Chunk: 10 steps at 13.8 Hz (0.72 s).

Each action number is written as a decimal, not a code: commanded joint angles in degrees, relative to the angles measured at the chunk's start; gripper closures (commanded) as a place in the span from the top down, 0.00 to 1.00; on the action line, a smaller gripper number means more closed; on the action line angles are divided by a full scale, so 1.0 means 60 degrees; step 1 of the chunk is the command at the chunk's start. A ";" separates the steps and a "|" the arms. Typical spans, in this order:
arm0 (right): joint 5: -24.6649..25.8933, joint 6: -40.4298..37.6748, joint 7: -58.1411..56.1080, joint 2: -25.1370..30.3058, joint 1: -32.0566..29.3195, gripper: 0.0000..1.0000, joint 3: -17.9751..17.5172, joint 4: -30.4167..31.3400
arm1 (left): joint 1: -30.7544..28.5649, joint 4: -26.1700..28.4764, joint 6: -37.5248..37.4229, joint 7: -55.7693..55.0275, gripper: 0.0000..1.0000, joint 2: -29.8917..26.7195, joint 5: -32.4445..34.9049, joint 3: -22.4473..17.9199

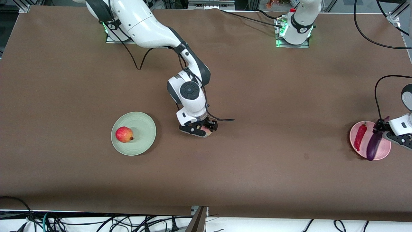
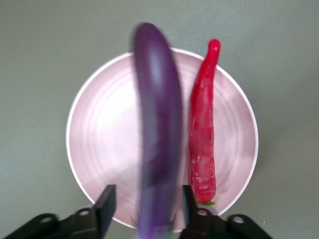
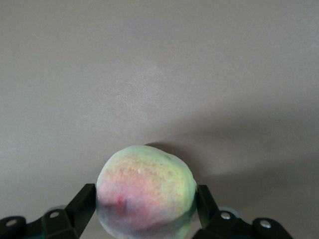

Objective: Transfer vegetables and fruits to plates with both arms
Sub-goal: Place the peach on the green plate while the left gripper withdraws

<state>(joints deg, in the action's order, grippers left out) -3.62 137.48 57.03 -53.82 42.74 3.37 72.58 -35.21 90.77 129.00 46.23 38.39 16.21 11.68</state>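
The pale peach sits between my right gripper's fingers, low over the table's middle; in the right wrist view the gripper is shut on the peach. The red fruit lies on the mint green plate. My left gripper is over the pink plate, fingers open. In the left wrist view the gripper straddles the blurred purple eggplant with gaps on both sides. The red chili lies beside it on the pink plate. The eggplant overhangs the rim; the chili lies beside it.
Bare brown table lies between the two plates. The pink plate sits close to the table edge at the left arm's end. A black cable loops above the left gripper. The arm bases stand along the table's back edge.
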 commanded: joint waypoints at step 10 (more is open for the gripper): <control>0.0032 -0.0834 -0.1768 0.0428 -0.0823 0.23 0.0010 -0.0202 | 0.3386 -0.4080 -0.7812 -0.1721 1.00 -0.1329 0.0212 0.0910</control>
<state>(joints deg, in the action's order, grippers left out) -3.38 136.49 49.27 -54.12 39.06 4.27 71.20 -20.24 72.13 87.99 41.08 29.15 16.21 17.78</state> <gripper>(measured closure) 0.238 0.000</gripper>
